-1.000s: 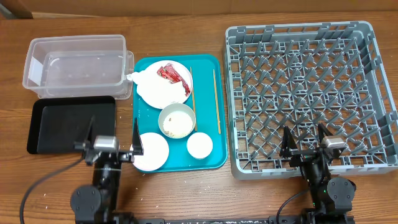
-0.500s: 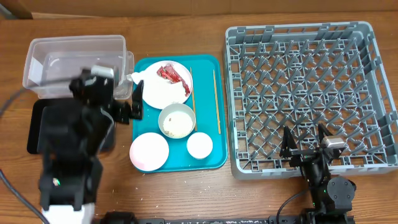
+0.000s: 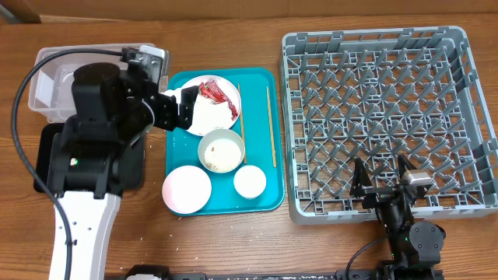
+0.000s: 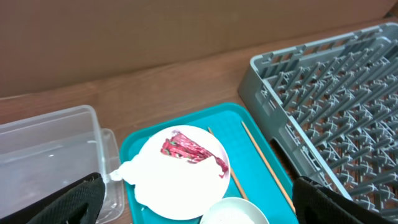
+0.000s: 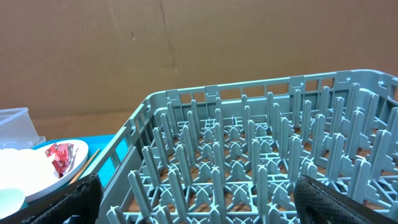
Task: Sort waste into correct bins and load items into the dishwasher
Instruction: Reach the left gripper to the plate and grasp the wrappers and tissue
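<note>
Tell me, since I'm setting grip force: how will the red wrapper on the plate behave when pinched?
The red wrapper looks thin and crinkled, so probably floppy and light. Its shiny surface may slip in a pinch. It lies loose on the white plate, so a push may slide it.

Bright, even light, soft shadows — perhaps slight blur

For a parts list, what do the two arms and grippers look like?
Both are mostly black. The left arm has a white lower link and a looping black cable. The right arm carries a small silver block at its wrist. The fingers are black.
</note>
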Robot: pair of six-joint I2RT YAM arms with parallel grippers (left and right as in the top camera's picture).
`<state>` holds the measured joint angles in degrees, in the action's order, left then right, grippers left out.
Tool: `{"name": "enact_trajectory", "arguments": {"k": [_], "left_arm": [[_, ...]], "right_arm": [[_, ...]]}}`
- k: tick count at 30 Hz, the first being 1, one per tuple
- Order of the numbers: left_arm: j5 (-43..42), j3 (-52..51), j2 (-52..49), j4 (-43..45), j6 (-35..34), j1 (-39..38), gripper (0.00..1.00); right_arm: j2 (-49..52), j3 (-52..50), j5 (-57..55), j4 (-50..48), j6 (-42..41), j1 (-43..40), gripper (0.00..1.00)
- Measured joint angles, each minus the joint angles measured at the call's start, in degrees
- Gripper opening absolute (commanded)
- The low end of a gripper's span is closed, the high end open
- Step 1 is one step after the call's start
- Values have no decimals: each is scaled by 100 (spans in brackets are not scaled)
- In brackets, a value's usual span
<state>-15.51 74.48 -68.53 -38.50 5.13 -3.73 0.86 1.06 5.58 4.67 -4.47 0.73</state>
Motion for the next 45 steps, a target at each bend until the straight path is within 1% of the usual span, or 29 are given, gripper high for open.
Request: {"name": "enact_trajectory", "arguments": {"k": [3, 7, 9, 13, 14, 17, 21, 24, 27, 32, 40, 45], "left_arm": [[11, 17, -173, 9, 22, -92, 97], [321, 302, -511, -68, -35, -345, 97], [560, 629, -772, -109, -155, -509, 93], [970, 1423, -1377, -315, -636, -748, 89], [1067, 1696, -1613, -372, -809, -796, 87], [1231, 2253, -2249, -614, -1279, -839, 85], [1410, 2627, -3029, -957, -1853, -868, 85], [1497, 2726, -3668, -1231, -2247, -879, 86], [1561, 2726, -4203, -1453, -2590, -896, 89], [1578, 2726, -4863, -1593, -2949, -907, 94], [1574, 2726, -5554, -1408, -3180, -905, 96], [1574, 2726, -5777, -1338, -3202, -907, 97]], "right_arm": [[0, 0, -2, -2, 0, 0, 100], [0, 0, 0, -2, 0, 0, 100], [0, 0, 0, -2, -2, 0, 100], [0, 0, -2, -2, 0, 0, 100], [0, 0, -2, -2, -2, 0, 100], [0, 0, 0, -4, 0, 0, 100], [0, 0, 0, 0, -2, 0, 100], [0, 0, -2, -2, -2, 0, 100], [0, 0, -2, -2, -4, 0, 100], [0, 0, -2, -4, 0, 0, 100], [0, 0, -2, -7, 0, 0, 100], [0, 0, 0, -2, 2, 0, 100]]}}
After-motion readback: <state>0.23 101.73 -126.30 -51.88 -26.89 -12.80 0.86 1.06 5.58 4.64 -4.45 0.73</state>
